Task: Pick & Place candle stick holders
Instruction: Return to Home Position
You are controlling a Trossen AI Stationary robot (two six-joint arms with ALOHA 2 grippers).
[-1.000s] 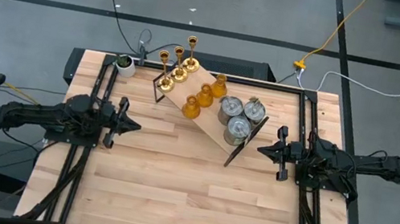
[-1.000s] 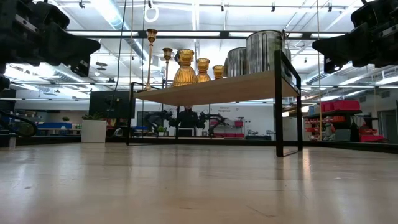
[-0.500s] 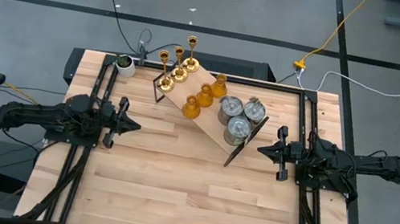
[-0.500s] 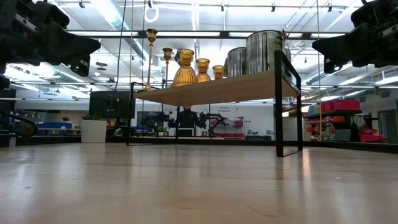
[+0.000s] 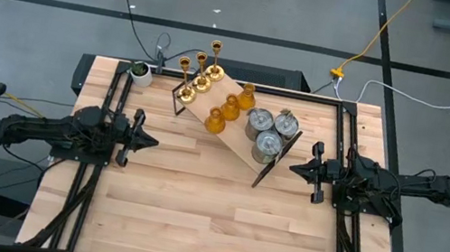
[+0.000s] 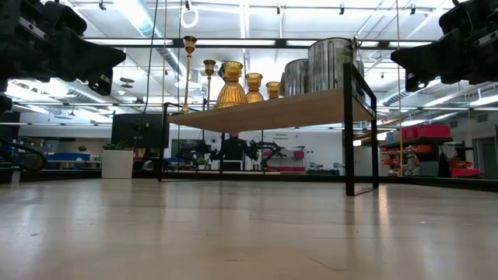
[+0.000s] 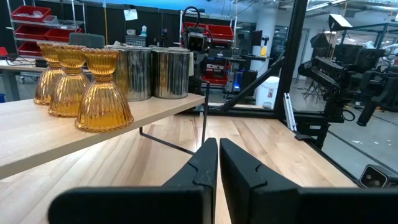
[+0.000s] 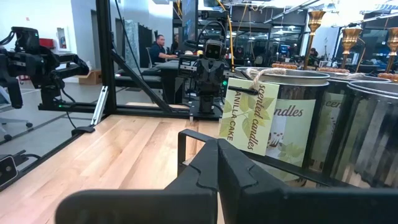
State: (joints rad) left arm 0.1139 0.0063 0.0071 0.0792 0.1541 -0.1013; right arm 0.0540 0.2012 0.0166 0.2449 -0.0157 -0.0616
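Note:
The candle stick holders stand by their bases on a raised wooden shelf (image 5: 235, 119) with a black frame, set slantwise at the table's far middle. Three slim brass sticks (image 5: 200, 72) are at its far left end. Three amber glass ones (image 5: 230, 109) stand in the middle, also in the left wrist view (image 7: 84, 87). Three silver cylinders (image 5: 268, 131) fill the right end, one bearing a paper tag (image 8: 252, 115). My left gripper (image 5: 152, 141) hovers shut, level, left of the shelf. My right gripper (image 5: 293, 167) hovers shut beside the shelf's right end.
A small white pot with a green plant (image 5: 139, 72) stands at the far left corner. The shelf's black legs (image 6: 348, 128) reach down to the table. Bare wood (image 5: 211, 206) spreads over the near half. A person (image 8: 160, 45) sits in the room beyond.

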